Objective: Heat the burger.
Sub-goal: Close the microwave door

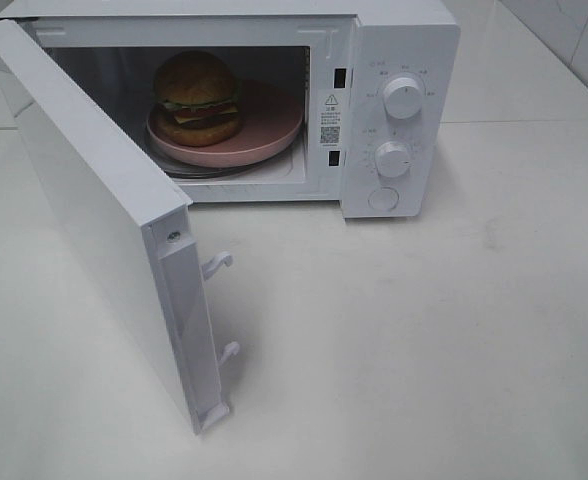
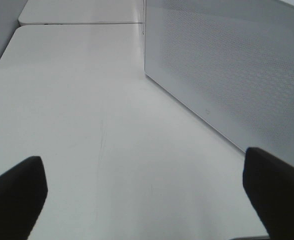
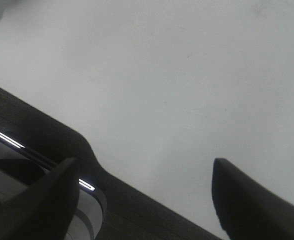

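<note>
1. Burger (image 1: 197, 95): upper centre-left of the high view, inside the microwave cavity. Sits on the left part of the pink plate. Brown domed bun; green, yellow and red layers; dark patty.
2. Pink plate (image 1: 274, 125): round, in the cavity, under the burger. Rests on a darker round turntable (image 1: 186, 166) whose edge shows at the plate's lower left.
3. Microwave (image 1: 399, 40): white, top of frame, stands on the table, cavity open to the camera.
4. Door (image 1: 84, 200): swung out toward lower left. Two white latch hooks, upper (image 1: 217, 264) and lower (image 1: 229, 351), on its free edge.
5. Ctrl panel, right of cavity: upper knob (image 1: 404, 97), lower knob (image 1: 392, 160) below it, round button (image 1: 382, 198) at the bottom. Warning sticker (image 1: 330, 115) on the strip between cavity and panel.
6. Table (image 1: 424, 330): white, fills the rest of the frame.
7. My left jaws: wide open, gripping nothing. Dark tips in both lower corners of the left wrist view, table between them. White dotted panel (image 2: 227, 75) at upper right; cannot tell if it is the door or a side wall.
8. My right jaws: open, gripping nothing. Dark tips at lower left and lower right of the right wrist view, over the table. Dark body w/ bright streaks (image 3: 32, 130) at lower left; cannot tell what it is.
</note>
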You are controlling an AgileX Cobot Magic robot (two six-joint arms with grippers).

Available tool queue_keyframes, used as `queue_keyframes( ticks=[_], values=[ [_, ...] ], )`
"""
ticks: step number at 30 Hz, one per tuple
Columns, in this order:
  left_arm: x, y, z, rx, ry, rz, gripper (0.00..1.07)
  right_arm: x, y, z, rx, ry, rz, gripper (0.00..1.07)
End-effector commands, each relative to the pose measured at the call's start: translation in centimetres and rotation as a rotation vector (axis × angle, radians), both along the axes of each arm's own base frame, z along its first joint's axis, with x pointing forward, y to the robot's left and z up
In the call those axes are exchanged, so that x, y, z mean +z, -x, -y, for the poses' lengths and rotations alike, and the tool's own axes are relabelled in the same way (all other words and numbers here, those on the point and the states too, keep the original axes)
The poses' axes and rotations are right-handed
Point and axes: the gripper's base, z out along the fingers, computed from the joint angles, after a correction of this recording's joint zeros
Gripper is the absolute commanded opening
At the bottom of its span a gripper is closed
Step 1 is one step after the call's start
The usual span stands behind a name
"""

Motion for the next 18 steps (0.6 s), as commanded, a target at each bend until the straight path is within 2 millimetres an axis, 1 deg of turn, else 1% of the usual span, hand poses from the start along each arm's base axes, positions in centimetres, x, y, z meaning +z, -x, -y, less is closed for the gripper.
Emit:
queue_keyframes(
  ticks=[1,2,3,4,6,8,11,13,14,15,16,18],
  values=[
    [0.1,0.2,0.1,0.0,0.005,0.025,1.0,-0.4,0.4,0.5,-0.039,-0.008,-0.003,0.73],
    [0.1,0.2,0.1,0.0,0.005,0.025,1.0,-0.7,0.5,1.1,-0.084,-0.016,-0.003,0.73],
    [0.1,0.2,0.1,0.0,0.005,0.025,1.0,-0.7,0.5,1.1,-0.084,-0.016,-0.003,0.73],
    [0.1,0.2,0.1,0.0,0.005,0.025,1.0,-0.7,0.7,1.8,-0.135,-0.025,0.01,0.73],
    [0.1,0.2,0.1,0.0,0.005,0.025,1.0,-0.8,0.9,2.1,-0.156,-0.029,0.019,0.73],
    [0.1,0.2,0.1,0.0,0.005,0.025,1.0,-0.6,1.8,3.3,-0.25,-0.057,0.07,0.73],
    [0.1,0.2,0.1,0.0,0.005,0.025,1.0,-0.6,2.0,3.6,-0.266,-0.063,0.082,0.73],
    [0.1,0.2,0.1,0.0,0.005,0.025,1.0,-0.8,3.5,4.6,-0.349,-0.095,0.149,0.73],
    [0.1,0.2,0.1,0.0,0.005,0.025,1.0,-0.8,3.5,4.6,-0.349,-0.095,0.149,0.73],
    [0.1,0.2,0.1,0.0,0.005,0.025,1.0,-0.9,3.8,4.9,-0.369,-0.1,0.163,0.73],
    [0.1,0.2,0.1,0.0,0.005,0.025,1.0,-1.2,4.6,5.3,-0.408,-0.111,0.195,0.73],
    [0.1,0.2,0.1,0.0,0.005,0.025,1.0,-1.3,4.9,5.4,-0.423,-0.116,0.21,0.73]
  ],
)
